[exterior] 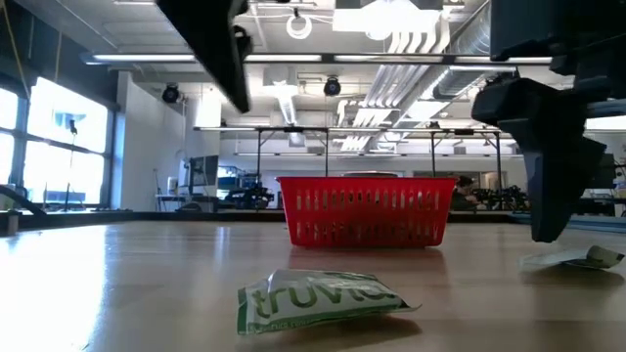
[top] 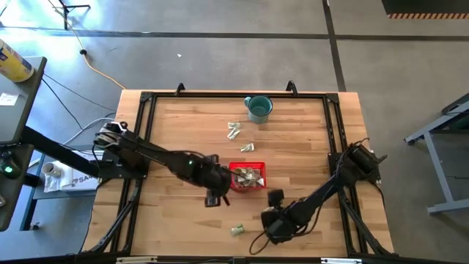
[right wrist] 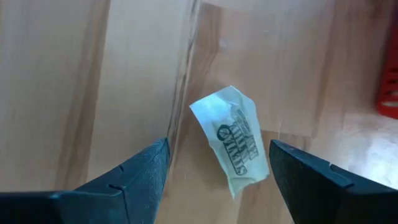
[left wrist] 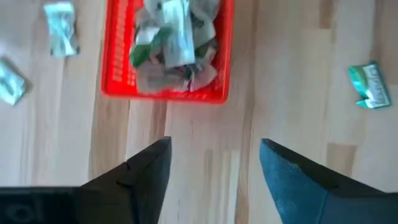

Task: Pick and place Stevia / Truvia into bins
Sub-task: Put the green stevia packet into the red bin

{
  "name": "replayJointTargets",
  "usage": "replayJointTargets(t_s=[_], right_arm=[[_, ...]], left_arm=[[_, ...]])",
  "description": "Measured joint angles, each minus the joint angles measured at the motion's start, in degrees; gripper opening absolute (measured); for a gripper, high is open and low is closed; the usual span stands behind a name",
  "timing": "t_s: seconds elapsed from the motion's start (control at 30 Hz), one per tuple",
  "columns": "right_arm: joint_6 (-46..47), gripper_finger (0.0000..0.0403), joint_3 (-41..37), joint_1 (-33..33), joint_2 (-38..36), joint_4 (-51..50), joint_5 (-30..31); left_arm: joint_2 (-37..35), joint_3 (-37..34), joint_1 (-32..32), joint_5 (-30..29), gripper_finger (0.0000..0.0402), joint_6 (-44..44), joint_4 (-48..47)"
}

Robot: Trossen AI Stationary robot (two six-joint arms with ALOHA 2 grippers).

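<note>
The red mesh basket [top: 248, 177] [exterior: 367, 209] [left wrist: 166, 53] stands mid-table with several crumpled Truvia packets inside it. My left gripper [top: 218, 192] [left wrist: 214, 142] is open, just to the basket's left and near side, touching nothing. My right gripper [top: 275, 198] [right wrist: 219, 143] is open on the near-right side of the basket, pointing down, with its fingers on either side of a white packet [right wrist: 233, 144] [exterior: 572, 259] that lies flat on the wood. Another Truvia packet [top: 238, 230] [exterior: 318, 301] lies by the near edge. More loose packets [top: 233, 130] [top: 247, 147] lie on the far side of the basket.
A teal mug [top: 258, 108] stands near the table's far edge. A black rail frame [top: 146, 99] borders the table. Two packets [left wrist: 60, 25] [left wrist: 9, 84] and a green one [left wrist: 370, 87] show around the basket in the left wrist view. Bare wood lies left of the basket.
</note>
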Motion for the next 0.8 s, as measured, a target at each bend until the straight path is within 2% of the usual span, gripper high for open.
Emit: replayJointTargets(t_s=[0.17,0.3,0.43,0.8], right_arm=[[-2.78,0.0267,-1.92,-1.78,-0.3,2.29,-1.0],[-4.15,0.0244,-2.24,-3.23,-0.31,3.79,-3.38],[-2.42,0.0193,-2.31,-5.47,-0.29,4.74,-7.07],[2.07,0.0022,-0.35,-8.82,-0.45,1.58,-6.26]], left_arm=[[0.21,-0.15,-3.91,-1.18,0.0232,-7.22,-5.23],[0.22,-0.35,-6.79,-1.55,0.0197,-10.91,-6.96],[0.22,-0.33,-8.74,-1.7,0.0167,-13.61,-8.0],[0.22,-0.33,-10.23,-1.44,0.0118,-18.24,-7.84]])
